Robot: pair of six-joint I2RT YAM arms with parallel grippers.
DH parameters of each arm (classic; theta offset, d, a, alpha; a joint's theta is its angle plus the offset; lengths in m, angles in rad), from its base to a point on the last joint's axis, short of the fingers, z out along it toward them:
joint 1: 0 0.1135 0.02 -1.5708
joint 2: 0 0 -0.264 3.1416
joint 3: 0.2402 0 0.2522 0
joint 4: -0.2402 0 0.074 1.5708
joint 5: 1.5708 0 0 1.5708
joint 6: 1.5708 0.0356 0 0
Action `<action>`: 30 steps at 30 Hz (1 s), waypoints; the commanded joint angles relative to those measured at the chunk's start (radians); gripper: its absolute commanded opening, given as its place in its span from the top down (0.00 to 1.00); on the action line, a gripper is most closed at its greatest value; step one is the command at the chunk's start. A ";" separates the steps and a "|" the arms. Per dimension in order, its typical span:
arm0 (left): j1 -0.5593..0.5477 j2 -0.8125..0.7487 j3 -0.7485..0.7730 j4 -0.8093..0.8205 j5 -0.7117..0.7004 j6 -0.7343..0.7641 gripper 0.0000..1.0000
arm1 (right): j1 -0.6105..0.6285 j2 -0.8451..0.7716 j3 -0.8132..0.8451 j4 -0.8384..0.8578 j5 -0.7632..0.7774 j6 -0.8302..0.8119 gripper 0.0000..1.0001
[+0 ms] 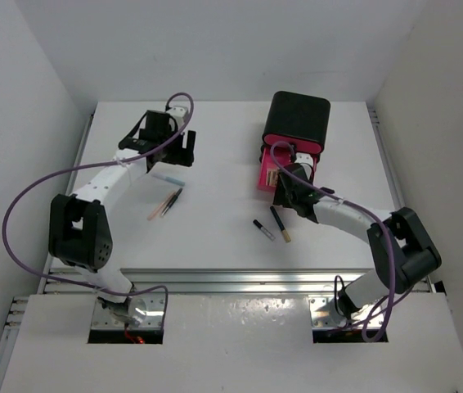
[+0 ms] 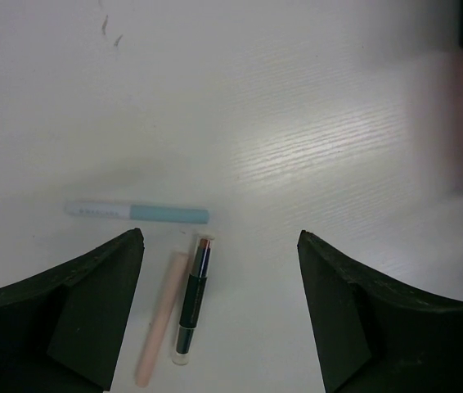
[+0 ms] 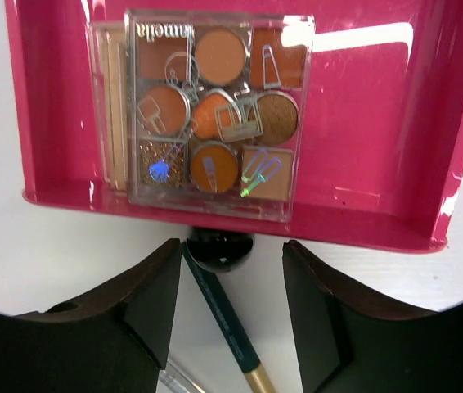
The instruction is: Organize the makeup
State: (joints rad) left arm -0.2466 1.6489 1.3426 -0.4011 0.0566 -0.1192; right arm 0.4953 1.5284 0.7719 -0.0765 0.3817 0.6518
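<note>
The makeup is spread over the white table. A pale blue stick [image 2: 137, 213], a peach stick [image 2: 159, 319] and a black clear-capped stick [image 2: 192, 299] lie under my left gripper [image 2: 221, 239], which hangs open above them, holding nothing. A clear eyeshadow palette [image 3: 215, 115] with orange shades lies in the pink drawer [image 3: 379, 164], beside a tan palette [image 3: 109, 106]. My right gripper [image 3: 231, 246] is open at the drawer's front edge, with the black knob [image 3: 219, 250] and a dark gold-tipped stick [image 3: 227, 327] showing between its fingers. From above, the left gripper [image 1: 178, 153] and right gripper [image 1: 283, 190] are far apart.
The black box [image 1: 298, 121] stands at the back right, its pink drawer [image 1: 264, 173] pulled out toward me. A short black stick [image 1: 264, 229] lies beside the gold-tipped one [image 1: 280, 223]. White walls close in the table on both sides.
</note>
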 commanded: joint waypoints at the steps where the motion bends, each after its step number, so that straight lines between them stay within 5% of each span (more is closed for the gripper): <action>1: 0.007 -0.064 -0.013 0.053 0.020 -0.028 0.18 | 0.005 -0.002 -0.014 0.129 0.025 0.046 0.47; 15: 0.007 -0.074 -0.031 0.081 0.020 -0.028 0.18 | -0.015 0.069 0.073 0.041 0.052 0.089 0.67; 22: 0.007 -0.074 -0.049 0.081 0.020 -0.019 0.18 | -0.015 0.035 0.098 0.052 0.104 0.030 0.86; 30: 0.007 -0.074 -0.049 0.090 0.020 -0.019 0.18 | -0.021 0.059 0.193 0.104 0.138 -0.073 0.90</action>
State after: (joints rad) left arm -0.2466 1.6188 1.2922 -0.3492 0.0666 -0.1356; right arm 0.4828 1.6035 0.8883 -0.0757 0.4484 0.6426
